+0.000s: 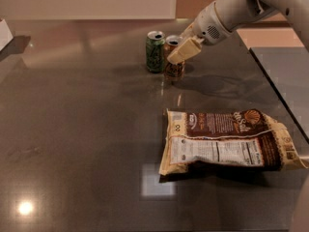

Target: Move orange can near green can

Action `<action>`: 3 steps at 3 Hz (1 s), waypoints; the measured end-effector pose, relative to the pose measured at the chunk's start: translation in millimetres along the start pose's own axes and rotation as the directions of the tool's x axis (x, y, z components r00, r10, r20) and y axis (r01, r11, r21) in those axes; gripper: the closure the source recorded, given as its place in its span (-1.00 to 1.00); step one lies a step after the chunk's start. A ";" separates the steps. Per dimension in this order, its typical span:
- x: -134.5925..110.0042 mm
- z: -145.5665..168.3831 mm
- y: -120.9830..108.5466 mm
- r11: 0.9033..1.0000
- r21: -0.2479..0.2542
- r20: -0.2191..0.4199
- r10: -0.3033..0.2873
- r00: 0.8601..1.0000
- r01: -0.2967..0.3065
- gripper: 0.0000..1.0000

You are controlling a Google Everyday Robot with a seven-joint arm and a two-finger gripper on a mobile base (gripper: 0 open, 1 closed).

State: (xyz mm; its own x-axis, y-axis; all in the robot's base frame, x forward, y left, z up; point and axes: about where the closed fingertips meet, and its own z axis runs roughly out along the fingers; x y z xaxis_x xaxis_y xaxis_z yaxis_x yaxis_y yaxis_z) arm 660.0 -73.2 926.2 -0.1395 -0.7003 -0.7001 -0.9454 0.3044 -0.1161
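A big dark bench (77,129) is seen, and it is so shiny that lights are mirrored in it. A bright spot of light is seen near its front left corner. All the other things are carried by this bench.

A thick white robot arm (227,13) is seen reaching in from the top right corner, slanted down toward the middle of the back part of the bench.

A big snack bag (222,141) is laid flat on the front right part of the bench. It is brown and cream, with a white label on its lower half. It is kept well apart from the cans.

At the end of the arm, the gripper (175,52) is found well above the bench, right at the orange can. Its cream fingers (186,48) are closed on the top part of that can. One finger is seen laid across the front of the can, and the other is mostly hidden behind it.

The orange can (174,70) is held upright, toward the back of the bench. Its bottom is seen at the bench, with its own picture mirrored under it. Only its lower half and a bit of its silver top can be seen.

The green can (155,52) is stood upright just beside the orange can, on its left side. It cannot be told whether the two cans are touching.

A small white thing (4,33) is cut off at the far left edge.
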 end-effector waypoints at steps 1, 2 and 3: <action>6.8 4.8 -8.2 1.000 -0.006 0.017 0.015 1.000 -0.015 1.00; 7.8 11.1 -14.9 1.000 -0.021 0.039 0.020 0.999 -0.019 0.63; 9.9 17.6 -18.2 0.999 -0.035 0.041 0.024 0.999 -0.023 0.17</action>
State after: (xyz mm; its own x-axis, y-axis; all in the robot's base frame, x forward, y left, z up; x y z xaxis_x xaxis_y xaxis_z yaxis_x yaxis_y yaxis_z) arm 681.0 -74.3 909.0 -0.1504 -0.6657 -0.7309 -0.9516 0.2980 -0.0755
